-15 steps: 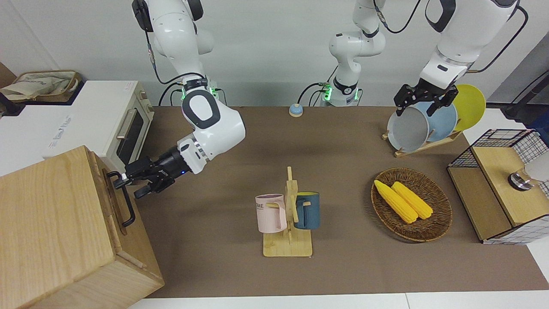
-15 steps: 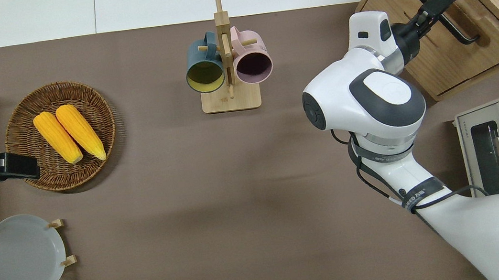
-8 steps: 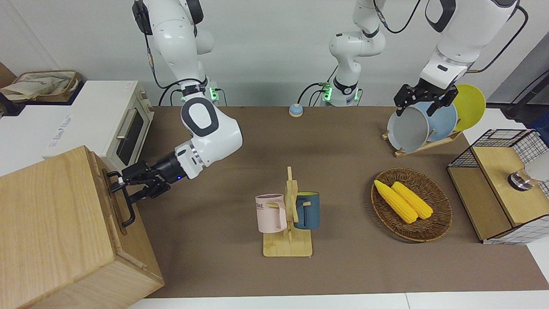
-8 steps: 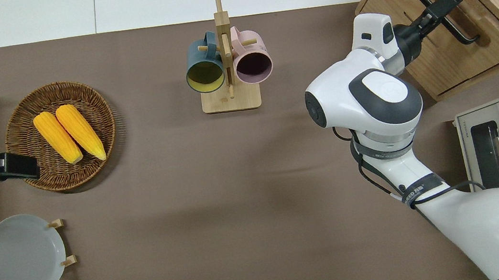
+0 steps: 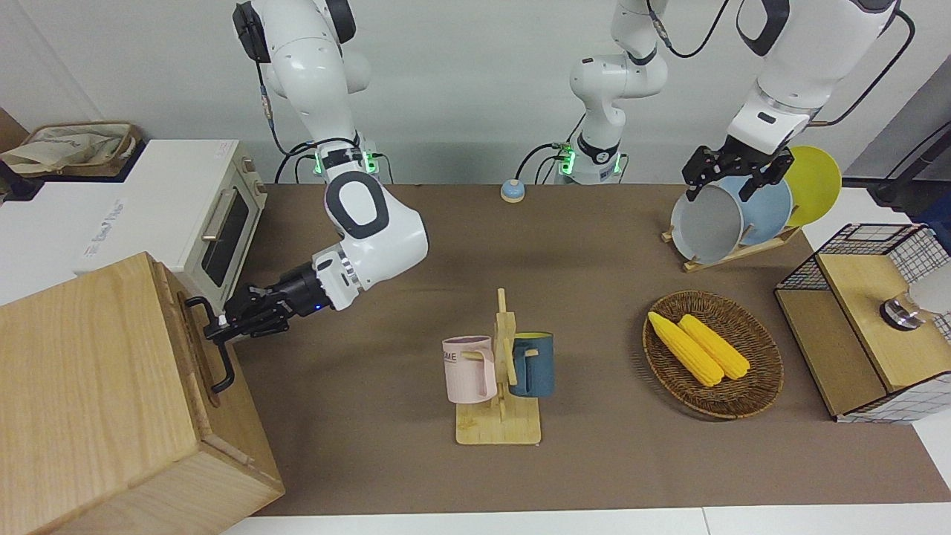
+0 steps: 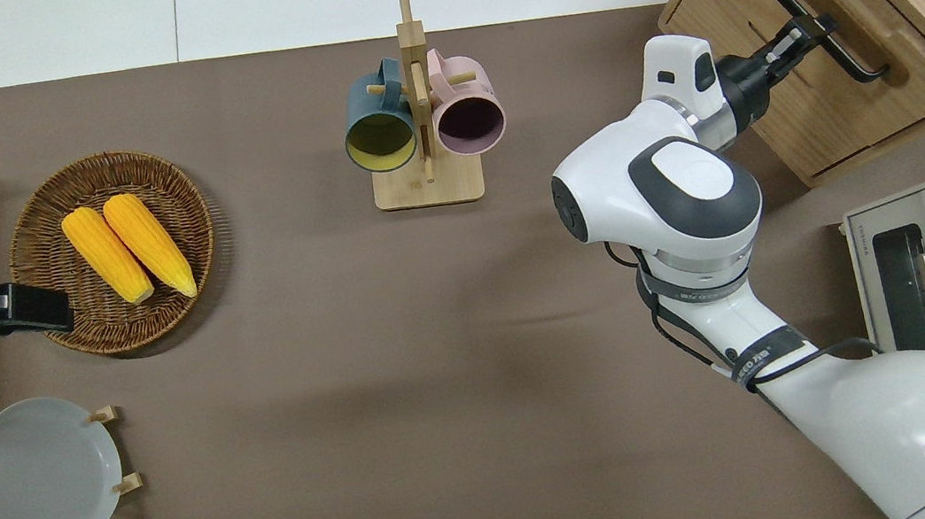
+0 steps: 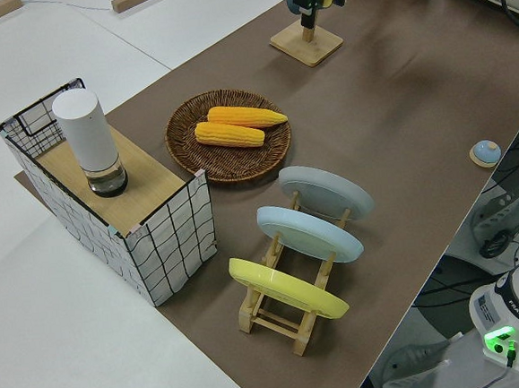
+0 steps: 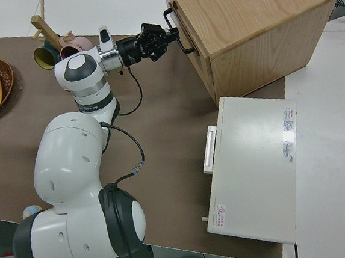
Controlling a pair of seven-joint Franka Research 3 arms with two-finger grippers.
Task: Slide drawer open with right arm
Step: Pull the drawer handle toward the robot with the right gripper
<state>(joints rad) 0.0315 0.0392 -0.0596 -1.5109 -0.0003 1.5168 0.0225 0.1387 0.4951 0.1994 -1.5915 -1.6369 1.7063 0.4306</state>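
Note:
The drawer point(image 5: 195, 349) is in the light-wood box point(image 5: 89, 371) at the right arm's end of the table, and its front looks flush with the box. Its black bar handle point(image 5: 220, 364) also shows in the overhead view point(image 6: 855, 51) and the right side view point(image 8: 176, 29). My right gripper point(image 5: 221, 325) reaches level toward the drawer front. It is shut on the middle of the handle, as the overhead view point(image 6: 812, 33) and right side view point(image 8: 163, 40) show. The left arm is parked.
A white toaster oven point(image 5: 171, 215) stands beside the box, nearer to the robots. A mug rack point(image 5: 499, 371) stands mid-table. A corn basket point(image 5: 713, 353), a plate rack point(image 5: 743, 215) and a wire-mesh cabinet point(image 5: 869, 319) are at the left arm's end.
My right gripper has slid along the handle toward its middle and its fingers have closed on the bar. The drawer has not visibly moved. The left arm is still.

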